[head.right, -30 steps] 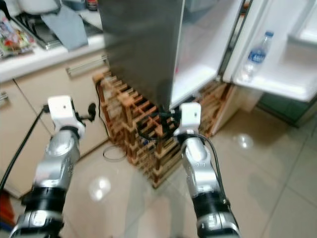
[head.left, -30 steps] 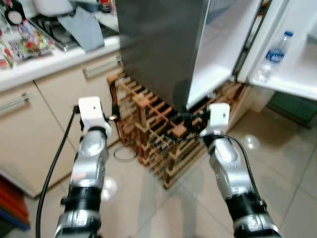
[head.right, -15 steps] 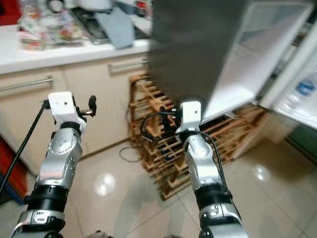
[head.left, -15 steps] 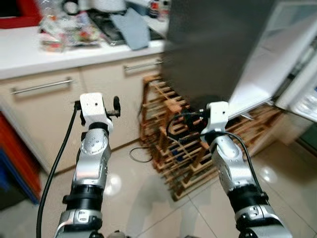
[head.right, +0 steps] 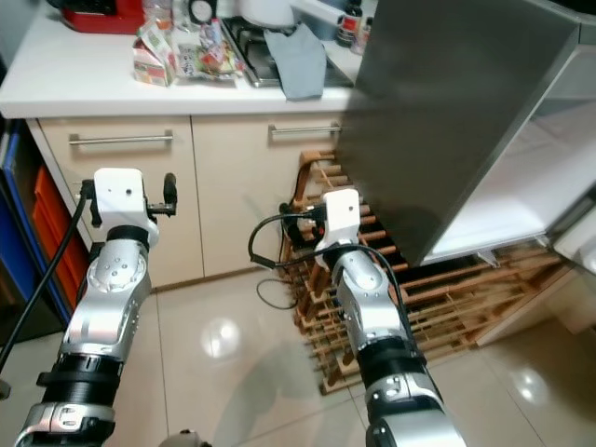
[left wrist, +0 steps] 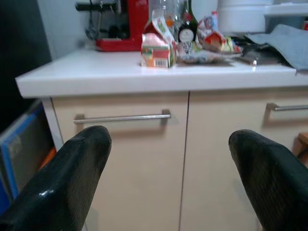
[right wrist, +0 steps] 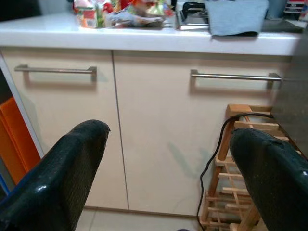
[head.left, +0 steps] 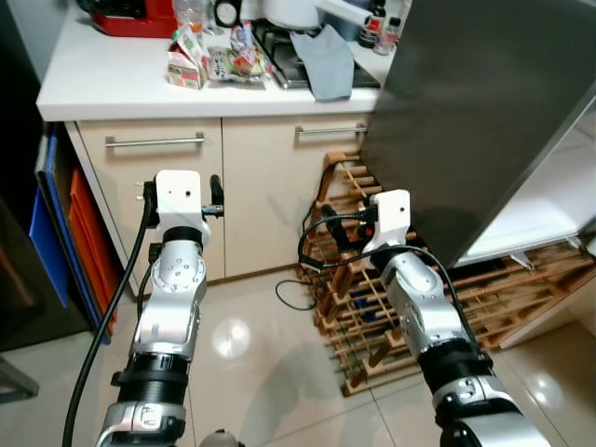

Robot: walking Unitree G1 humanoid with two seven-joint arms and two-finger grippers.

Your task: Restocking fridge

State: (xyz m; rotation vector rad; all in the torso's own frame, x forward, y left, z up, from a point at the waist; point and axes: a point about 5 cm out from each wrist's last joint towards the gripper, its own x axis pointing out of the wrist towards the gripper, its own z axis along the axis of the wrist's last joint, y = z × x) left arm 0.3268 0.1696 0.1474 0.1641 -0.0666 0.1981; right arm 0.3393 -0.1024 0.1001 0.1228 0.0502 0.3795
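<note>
Fridge (head.left: pixel 484 112): big grey box on the robot's right, door open.
Counter (head.left: pixel 112 79): white top ahead, holding the food.
Small carton (head.left: pixel 186 67): near the counter's front edge. Probably light and a bit soft; hold it by its flat sides.
Left gripper (left wrist: pixel 168 168): wide open, holding nothing.
Right gripper (right wrist: pixel 168 168): wide open, holding nothing, facing the cupboard doors.

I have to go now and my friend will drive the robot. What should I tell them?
Left gripper: open, holding nothing, facing the cabinet doors.
Right gripper: open, holding nothing, also facing the cabinets, beside the wooden wine rack.
Groceries: a small carton and packets lie on the white counter.
Fridge stands open on the robot's right.
Done: nothing picked up yet.
Left: grab the groceries and put them in the fridge.
</note>
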